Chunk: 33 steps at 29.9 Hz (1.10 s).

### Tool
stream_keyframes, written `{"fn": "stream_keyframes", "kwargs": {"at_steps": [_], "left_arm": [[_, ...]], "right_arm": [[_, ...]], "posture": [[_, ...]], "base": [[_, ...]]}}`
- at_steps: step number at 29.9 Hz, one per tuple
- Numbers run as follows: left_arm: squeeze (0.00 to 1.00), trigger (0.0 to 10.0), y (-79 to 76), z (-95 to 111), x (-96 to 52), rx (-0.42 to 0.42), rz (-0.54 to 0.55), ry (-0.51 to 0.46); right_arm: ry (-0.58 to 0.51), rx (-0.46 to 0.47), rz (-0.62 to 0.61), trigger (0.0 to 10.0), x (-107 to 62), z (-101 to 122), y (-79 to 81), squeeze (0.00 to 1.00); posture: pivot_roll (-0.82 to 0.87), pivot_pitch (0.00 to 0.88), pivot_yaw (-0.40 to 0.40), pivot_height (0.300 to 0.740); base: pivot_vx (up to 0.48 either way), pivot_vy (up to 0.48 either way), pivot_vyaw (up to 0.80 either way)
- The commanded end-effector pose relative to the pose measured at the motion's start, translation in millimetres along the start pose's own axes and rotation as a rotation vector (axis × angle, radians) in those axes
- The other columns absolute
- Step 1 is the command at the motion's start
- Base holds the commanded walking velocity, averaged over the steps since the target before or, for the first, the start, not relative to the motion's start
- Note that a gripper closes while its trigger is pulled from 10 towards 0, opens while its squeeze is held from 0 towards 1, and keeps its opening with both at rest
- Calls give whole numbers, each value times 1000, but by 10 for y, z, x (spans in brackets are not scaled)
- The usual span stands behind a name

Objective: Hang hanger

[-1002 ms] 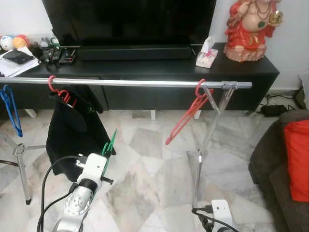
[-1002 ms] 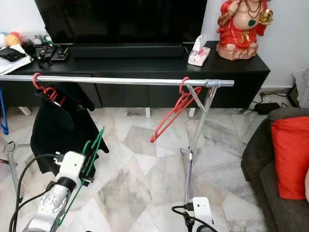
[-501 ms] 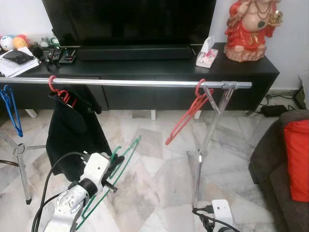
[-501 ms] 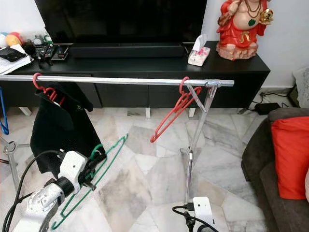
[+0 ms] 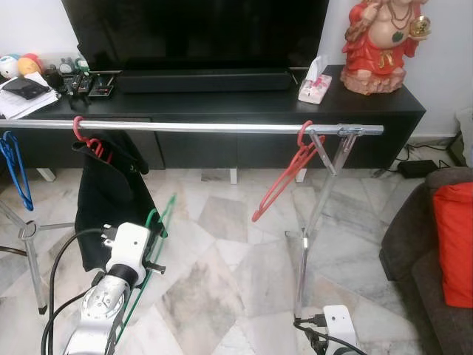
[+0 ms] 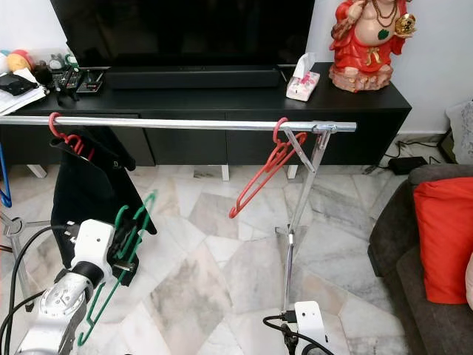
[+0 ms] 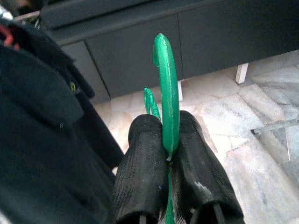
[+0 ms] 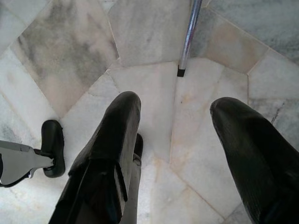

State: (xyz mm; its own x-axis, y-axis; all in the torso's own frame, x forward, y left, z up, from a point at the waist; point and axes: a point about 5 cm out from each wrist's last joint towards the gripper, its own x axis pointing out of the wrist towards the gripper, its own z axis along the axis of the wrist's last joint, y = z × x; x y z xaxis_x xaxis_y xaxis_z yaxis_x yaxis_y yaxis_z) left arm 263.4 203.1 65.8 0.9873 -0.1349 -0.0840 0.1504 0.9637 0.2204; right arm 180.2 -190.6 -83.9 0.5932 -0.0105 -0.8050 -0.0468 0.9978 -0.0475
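The green hanger [image 7: 167, 98] is thin plastic with a curved hook on top. The left gripper [image 7: 169, 156] has its two black fingers [image 7: 142, 172] squeezed tight on the neck, just under the hook. In the head views, gripper and hanger sit low at about 8 o'clock, below the silver rail [image 5: 222, 128]. The hanger's long green body [image 6: 111, 277] slopes down past the arm toward the marble floor [image 5: 222, 288].

Just behind it, a black garment [image 5: 107, 196] hangs from a red hanger on the rail. It has a tiny green logo, too small to read. A bare red hanger [image 5: 284, 177] hangs at about 1 o'clock, near the rail's end.

The right gripper [image 8: 175, 140] points at the floor, its fingers spread wide apart, holding nothing.
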Motion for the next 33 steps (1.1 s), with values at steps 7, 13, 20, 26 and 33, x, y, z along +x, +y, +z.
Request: {"fn": "stream_keyframes", "kwargs": {"at_steps": [7, 13, 20, 26, 33], "left_arm": [[0, 10000, -31, 33, 31, -21, 36, -20], [0, 10000, -44, 54, 52, -22, 37, -28], [0, 10000, -47, 108, 97, -12, 27, -46], [0, 10000, -51, 134, 129, -7, 21, -54], [0, 10000, -64, 145, 137, -8, 16, -59]], "right_arm": [[10, -7, 11, 10000, -3, -23, 10, 0], [10, -9, 10, 10000, -2, -17, 8, 0], [10, -11, 12, 10000, 1, -7, 11, 0], [9, -12, 13, 10000, 2, -4, 14, 0], [10, -16, 14, 10000, 2, -4, 14, 0]], "posture": [[-58, 48, 2, 740], [-59, 57, 1, 740], [-58, 63, 1, 740], [-59, 63, 2, 740], [-59, 63, 2, 740]], "base": [[0, 0, 0], [211, 0, 0], [288, 0, 0], [306, 0, 0], [306, 0, 0]]}}
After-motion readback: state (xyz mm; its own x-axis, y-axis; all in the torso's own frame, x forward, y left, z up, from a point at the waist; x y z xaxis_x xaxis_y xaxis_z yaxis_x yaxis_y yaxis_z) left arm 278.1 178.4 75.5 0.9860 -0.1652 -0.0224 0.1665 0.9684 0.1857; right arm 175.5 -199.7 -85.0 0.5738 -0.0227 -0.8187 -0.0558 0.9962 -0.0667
